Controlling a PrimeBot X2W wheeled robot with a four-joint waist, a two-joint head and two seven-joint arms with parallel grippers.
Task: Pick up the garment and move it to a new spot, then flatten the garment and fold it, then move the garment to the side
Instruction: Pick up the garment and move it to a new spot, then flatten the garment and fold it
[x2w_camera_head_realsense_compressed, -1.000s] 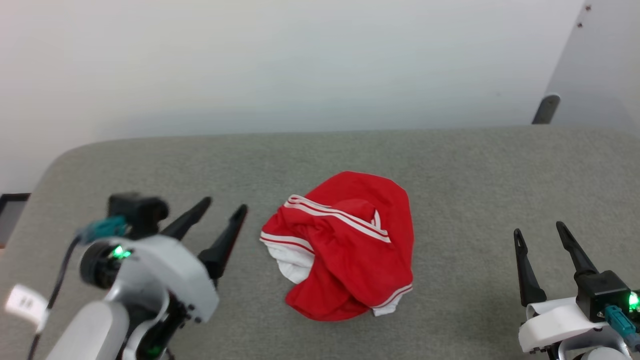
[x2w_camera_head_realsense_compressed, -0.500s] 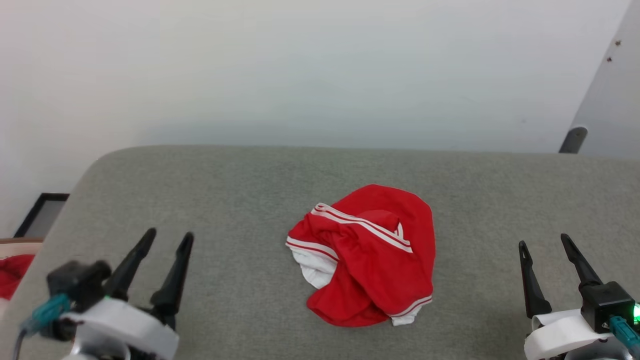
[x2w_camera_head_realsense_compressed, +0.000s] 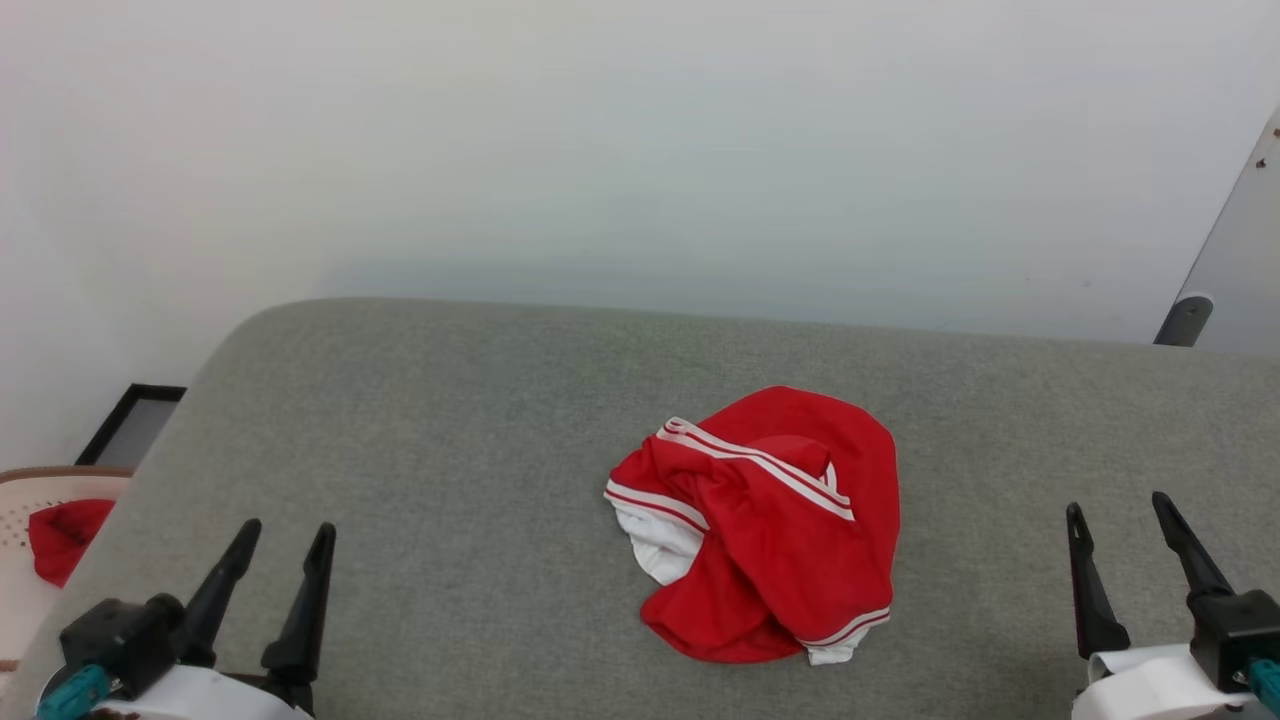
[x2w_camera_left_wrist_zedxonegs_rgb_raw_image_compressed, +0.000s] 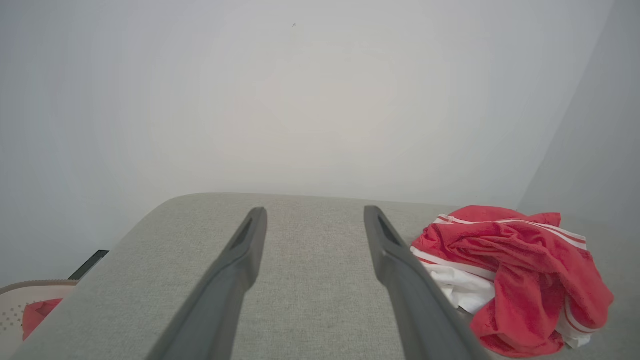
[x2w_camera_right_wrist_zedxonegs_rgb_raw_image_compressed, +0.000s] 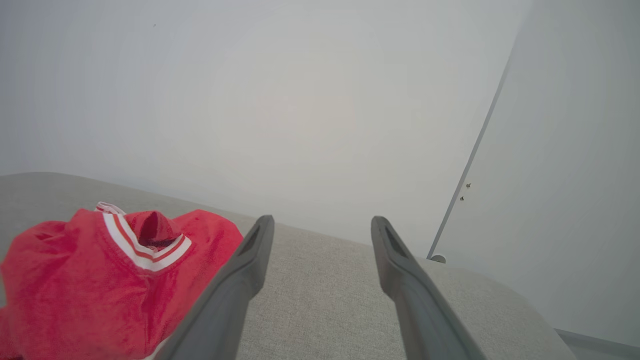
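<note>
On grey cushion (x2w_camera_head_realsense_compressed: 450, 450), crumpled garment (x2w_camera_head_realsense_compressed: 770, 520), left tool (x2w_camera_head_realsense_compressed: 288, 528) and right tool (x2w_camera_head_realsense_compressed: 1117, 504) wide, empty.

We see a grey upholstered surface (x2w_camera_head_realsense_compressed: 450, 450) with a rounded far-left corner, and lying directly on it the garment (x2w_camera_head_realsense_compressed: 790, 540) — one crumpled heap, red with white-striped trim.

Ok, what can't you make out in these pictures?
- garment: crumpled, any print hidden in its folds, every view.
- red cloth in pale basket: head view, small, partly behind the grey cushion; basket cut by left edge.
- left claw, right claw: bases cut by head view's bottom edge.
</note>
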